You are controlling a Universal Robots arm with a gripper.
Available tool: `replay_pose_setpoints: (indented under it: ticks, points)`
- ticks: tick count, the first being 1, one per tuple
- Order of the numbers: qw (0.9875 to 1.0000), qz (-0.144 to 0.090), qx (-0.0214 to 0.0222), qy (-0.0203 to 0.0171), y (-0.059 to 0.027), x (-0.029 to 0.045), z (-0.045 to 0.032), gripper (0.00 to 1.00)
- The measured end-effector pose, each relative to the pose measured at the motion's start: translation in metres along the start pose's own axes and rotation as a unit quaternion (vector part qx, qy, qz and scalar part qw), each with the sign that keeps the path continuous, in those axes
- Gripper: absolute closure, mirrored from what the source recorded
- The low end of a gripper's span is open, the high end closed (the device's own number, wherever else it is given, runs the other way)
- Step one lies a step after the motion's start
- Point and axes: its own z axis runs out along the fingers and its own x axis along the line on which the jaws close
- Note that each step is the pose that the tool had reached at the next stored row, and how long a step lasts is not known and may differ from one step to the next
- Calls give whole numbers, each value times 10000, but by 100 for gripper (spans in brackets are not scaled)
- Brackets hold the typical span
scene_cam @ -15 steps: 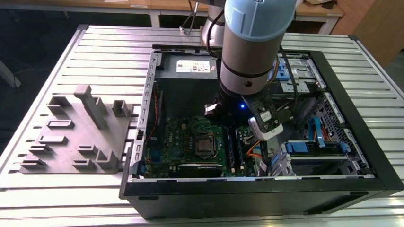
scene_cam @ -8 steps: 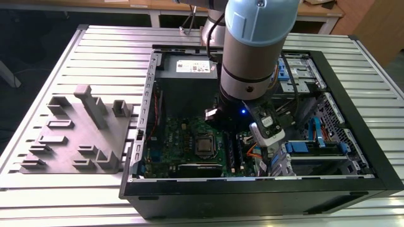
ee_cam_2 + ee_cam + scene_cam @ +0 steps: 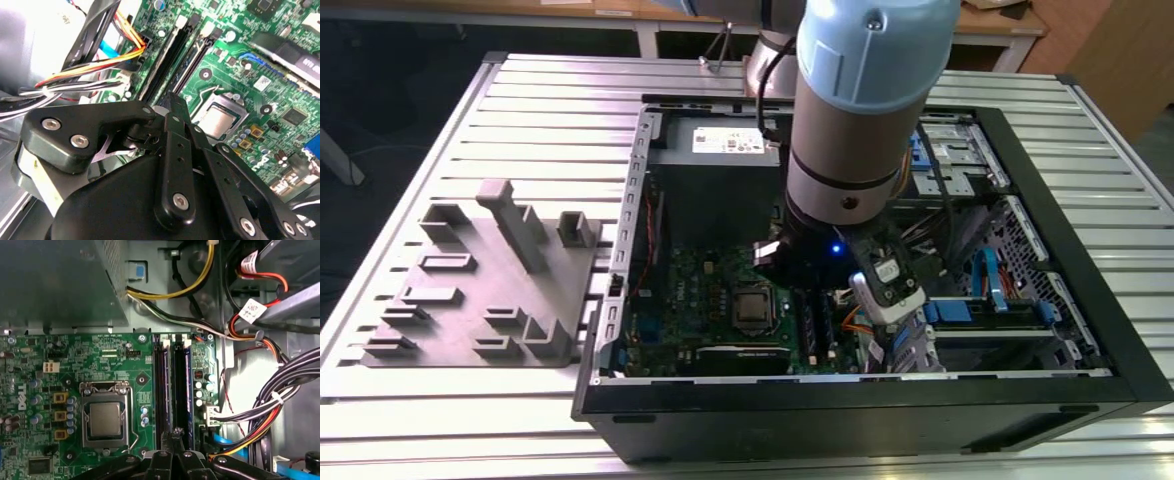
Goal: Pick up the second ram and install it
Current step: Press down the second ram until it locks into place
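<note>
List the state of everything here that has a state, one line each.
Computer case: side panel off, lying flat, inside exposed.
Memory sockets: four long black slots side by side; whether a stick sits in any, cannot tell.
Processor socket: chip seated, no cooler on it.
Gripper: jaws closed together, tips just above the sockets' near end.
Grey holder: on the table beside the case, slots empty.

In the first wrist view, the second ram (image 3: 182, 390) showed as 1 thin, dark blue-green edge, upright in a long black socket on the motherboard, beside the cable side.
</note>
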Motion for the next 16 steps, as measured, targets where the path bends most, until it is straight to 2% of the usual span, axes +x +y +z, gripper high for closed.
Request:
replay_pose_setpoints:
  ticks: [16]
  points:
    - [10000,-54,7,2,-119,-1,59,93]
